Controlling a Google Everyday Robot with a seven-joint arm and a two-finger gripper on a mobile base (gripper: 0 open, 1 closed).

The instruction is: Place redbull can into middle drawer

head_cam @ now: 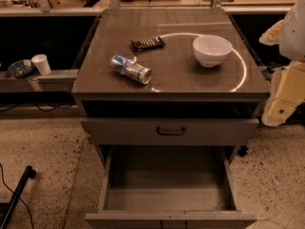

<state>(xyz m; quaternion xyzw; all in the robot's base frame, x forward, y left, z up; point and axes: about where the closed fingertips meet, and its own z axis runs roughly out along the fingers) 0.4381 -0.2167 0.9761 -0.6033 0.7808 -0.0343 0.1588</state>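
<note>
Nothing done yet: can (131, 69) lies on its side left of the bowl (212, 50), ungrasped. The drawer (167, 187) is open below the bowl, floor bare. My gripper (282, 97) is right of the bowl, off the can; spread or closed, can't tell. Left: 3 steps, grasp, carry, release.

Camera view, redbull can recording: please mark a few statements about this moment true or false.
1. The redbull can lies on its side on the cabinet top. True.
2. The middle drawer is shut. False: it is pulled open and its floor is bare.
3. The white bowl sits in the open drawer. False: it stands on the cabinet top, to the right of the can.
4. The gripper is at the right edge of the view, beside the cabinet and apart from the can. True.
5. The snack bar wrapper lies on top of the can. False: it lies apart, behind the can.
</note>
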